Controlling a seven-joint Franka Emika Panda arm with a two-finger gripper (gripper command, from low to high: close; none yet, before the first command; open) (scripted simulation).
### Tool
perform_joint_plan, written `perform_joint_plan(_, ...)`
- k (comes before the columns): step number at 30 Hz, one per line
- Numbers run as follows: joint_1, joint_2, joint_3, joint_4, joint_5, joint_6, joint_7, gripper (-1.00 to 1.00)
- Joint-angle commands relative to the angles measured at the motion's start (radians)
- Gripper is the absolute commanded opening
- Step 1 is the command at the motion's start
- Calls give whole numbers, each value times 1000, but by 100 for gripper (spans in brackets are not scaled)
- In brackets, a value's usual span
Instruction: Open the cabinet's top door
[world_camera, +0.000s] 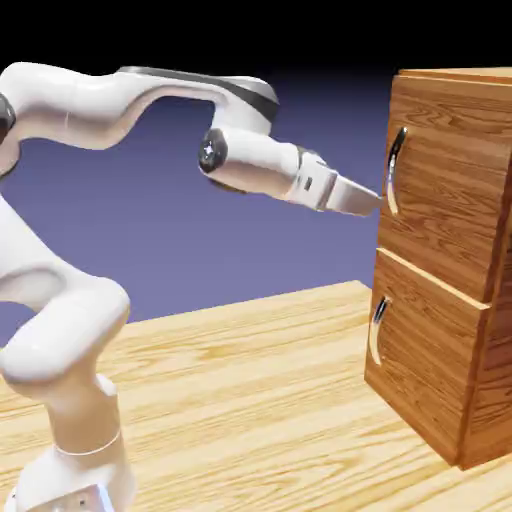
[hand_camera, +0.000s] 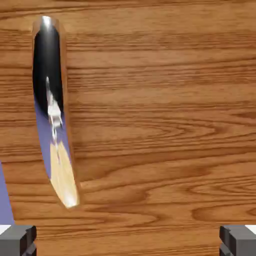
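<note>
A: Report, L to R, ext. view. Start w/ the arm.
B: Arm (world_camera: 70, 105) at L, reaching R. Pincer (hand_camera: 128, 241) spread wide, nothing btwn the tips; its end is near the top door's handle (world_camera: 397, 170).
A: Step in hand?
B: Approach, in my judgement; door not yet gripped. Next move prob. calls for lining up so the handle sits btwn the tips, then closing and pulling. In hand view the handle is off to the L side, so some sideways correction reqd.
A: Top door (world_camera: 445, 185)?
B: At R, upper panel of cabinet (world_camera: 490, 370), shut.
A: Surface, room?
B: Counter (world_camera: 230, 400) pale wood grain; backdrop (world_camera: 300, 240) blue-violet, black up top.
</note>
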Motion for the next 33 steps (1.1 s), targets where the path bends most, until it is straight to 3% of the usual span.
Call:
perform_joint_plan(1,-15,-3,15,8,44,-3,-34,0)
perform_joint_plan(21,-320,-55,309,161,914,-71,-715,0)
perform_joint_plan(29,-520,35,468,308,953,-76,-764,0)
perform_joint_plan(30,-520,35,468,308,953,-76,-764,-100)
perform_joint_plan(33,-448,79,409,287,950,-88,-818,-100)
